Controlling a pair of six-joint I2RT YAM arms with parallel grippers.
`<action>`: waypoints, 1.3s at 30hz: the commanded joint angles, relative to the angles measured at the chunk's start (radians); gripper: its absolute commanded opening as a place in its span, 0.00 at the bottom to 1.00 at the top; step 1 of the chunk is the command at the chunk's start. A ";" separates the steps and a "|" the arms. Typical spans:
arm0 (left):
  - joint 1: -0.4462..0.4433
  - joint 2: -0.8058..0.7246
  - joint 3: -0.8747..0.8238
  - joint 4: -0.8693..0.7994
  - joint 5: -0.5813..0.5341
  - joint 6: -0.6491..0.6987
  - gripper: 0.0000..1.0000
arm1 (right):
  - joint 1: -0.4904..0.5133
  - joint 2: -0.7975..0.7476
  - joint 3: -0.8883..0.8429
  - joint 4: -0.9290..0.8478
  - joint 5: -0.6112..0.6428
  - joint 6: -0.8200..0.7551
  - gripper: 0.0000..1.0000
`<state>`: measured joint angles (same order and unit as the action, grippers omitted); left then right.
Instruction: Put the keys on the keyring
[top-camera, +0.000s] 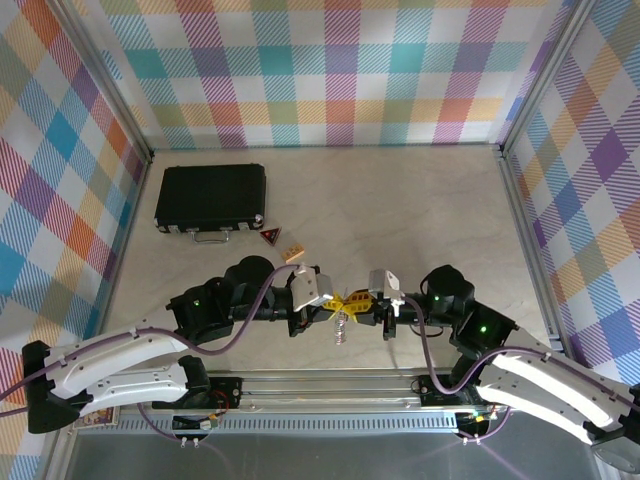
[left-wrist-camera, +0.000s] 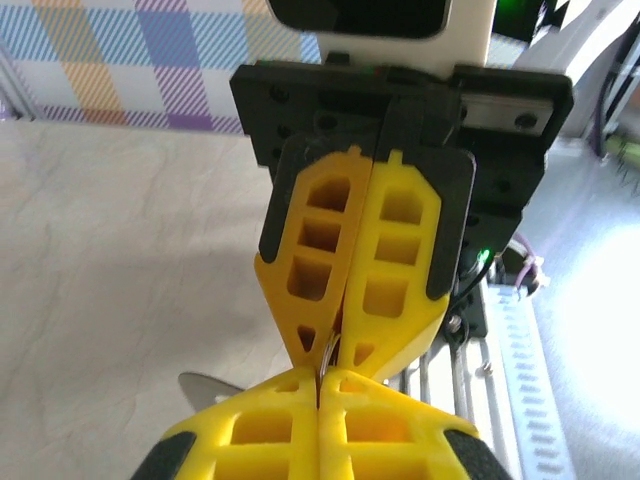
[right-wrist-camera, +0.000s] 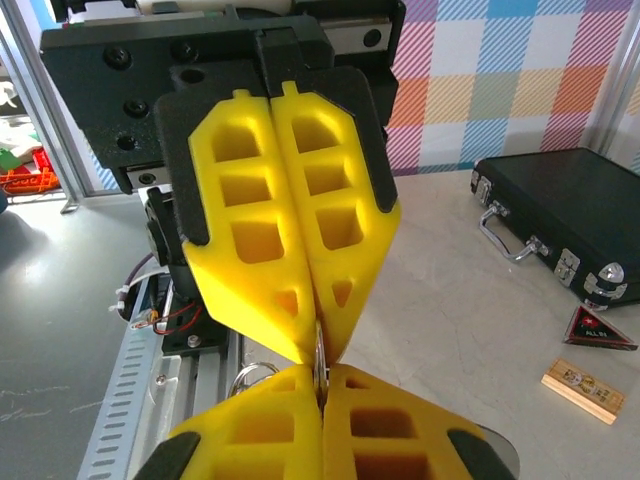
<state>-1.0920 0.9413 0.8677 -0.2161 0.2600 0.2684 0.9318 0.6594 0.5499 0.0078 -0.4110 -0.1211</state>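
My left gripper (top-camera: 338, 302) and right gripper (top-camera: 362, 299) meet tip to tip above the table's near edge. Both are shut on the keys (top-camera: 342, 326), whose silver bunch dangles just below the yellow fingertips. In the left wrist view my left gripper (left-wrist-camera: 322, 386) pinches thin wire, and a flat key blade (left-wrist-camera: 205, 388) sticks out to the left. In the right wrist view my right gripper (right-wrist-camera: 321, 378) clamps a metal edge (right-wrist-camera: 321, 352), and the wire loop (right-wrist-camera: 250, 376) pokes out on the left. The keyring is partly hidden.
A black case (top-camera: 211, 196) lies at the back left. A red-and-black triangular tag (top-camera: 271, 236) and a small tan wooden block (top-camera: 293, 253) sit between the case and the grippers. An aluminium rail (top-camera: 330, 385) runs along the near edge.
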 joint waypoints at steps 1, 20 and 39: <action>-0.002 0.027 0.090 -0.215 -0.127 0.084 0.15 | 0.010 0.015 0.033 0.032 -0.001 -0.025 0.00; -0.002 0.052 0.100 -0.118 -0.054 0.073 0.00 | 0.010 0.084 0.059 0.026 -0.035 -0.011 0.00; -0.002 -0.079 -0.179 0.445 0.092 -0.125 0.00 | 0.006 -0.019 -0.009 0.131 -0.041 0.060 0.13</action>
<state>-1.0920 0.8593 0.6998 0.0563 0.3031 0.1883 0.9352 0.6502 0.5491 0.0814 -0.4294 -0.0826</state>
